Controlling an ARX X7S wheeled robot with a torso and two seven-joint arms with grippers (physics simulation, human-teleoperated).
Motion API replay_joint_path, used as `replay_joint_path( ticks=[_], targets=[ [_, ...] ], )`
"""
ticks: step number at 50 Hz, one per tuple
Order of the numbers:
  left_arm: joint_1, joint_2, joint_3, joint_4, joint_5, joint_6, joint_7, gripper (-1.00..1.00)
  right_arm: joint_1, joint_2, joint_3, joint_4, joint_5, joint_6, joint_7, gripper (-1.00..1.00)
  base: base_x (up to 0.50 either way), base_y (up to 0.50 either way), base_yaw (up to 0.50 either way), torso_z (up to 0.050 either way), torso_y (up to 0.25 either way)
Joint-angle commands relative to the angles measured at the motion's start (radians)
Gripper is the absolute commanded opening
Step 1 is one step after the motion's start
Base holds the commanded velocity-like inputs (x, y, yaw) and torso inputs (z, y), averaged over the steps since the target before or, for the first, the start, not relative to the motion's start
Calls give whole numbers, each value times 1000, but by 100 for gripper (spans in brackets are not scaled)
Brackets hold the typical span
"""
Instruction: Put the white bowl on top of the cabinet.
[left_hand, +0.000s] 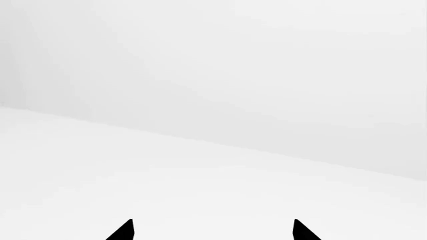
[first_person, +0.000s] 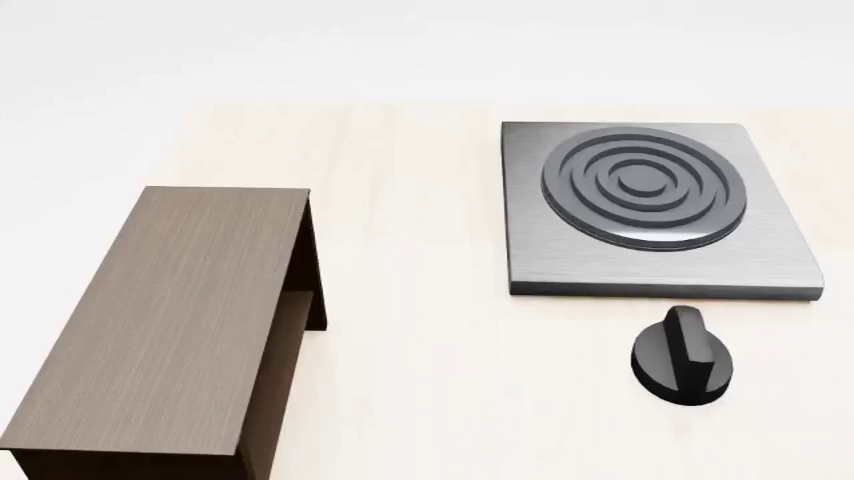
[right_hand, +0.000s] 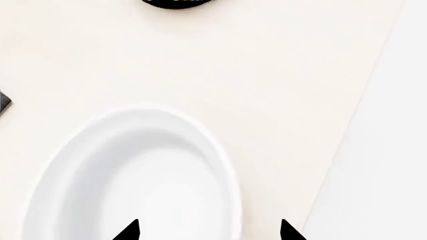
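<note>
The white bowl (right_hand: 133, 180) shows only in the right wrist view, standing upright on the pale table. My right gripper (right_hand: 209, 231) is open above it, one fingertip over the bowl's inside and the other beyond its rim, so the jaws straddle the rim. The dark brown cabinet (first_person: 174, 310) stands at the left of the head view, its long flat top bare. My left gripper (left_hand: 212, 231) is open and empty, facing blank white floor and wall. Neither gripper nor the bowl shows in the head view.
A grey square stove plate (first_person: 654, 210) with ringed burner lies at the back right of the table. A black knob (first_person: 683, 355) stands in front of it; a dark round thing (right_hand: 179, 4) shows at the right wrist view's edge. The table's edge (right_hand: 347, 150) runs near the bowl.
</note>
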Motion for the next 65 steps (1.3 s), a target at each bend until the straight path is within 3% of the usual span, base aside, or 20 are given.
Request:
replay_joint_path(
  ticks=[1, 9, 27, 41, 42, 65],
  targets=[
    [-1, -3, 4, 4, 9, -6, -9, 100, -15, -24, -16, 65, -31, -19, -43, 100, 0, 0, 0, 0, 0],
    [-2, -5, 7, 6, 16, -11, -14, 100, -60, -37, -4, 87, -44, -42, -71, 100, 0, 0, 0, 0, 0],
    [-2, -8, 11, 11, 30, -19, -26, 100, 41, -96, -113, 233, -131, -18, -179, 100, 0, 0, 0, 0, 0],
    [-7, -11, 17, 8, 39, -25, -31, 100, 27, -134, -122, 318, -154, -48, -239, 100, 4, -1, 1, -1, 0],
    [-7, -11, 17, 8, 39, -25, -32, 100, 24, -135, -121, 323, -151, -46, -234, -100, 0, 0, 0, 0, 0],
    [-6, -12, 20, 4, 34, -19, -30, 100, -20, -127, -84, 270, -126, -65, -209, -100, 0, 0, 0, -2, 0]
  ],
)
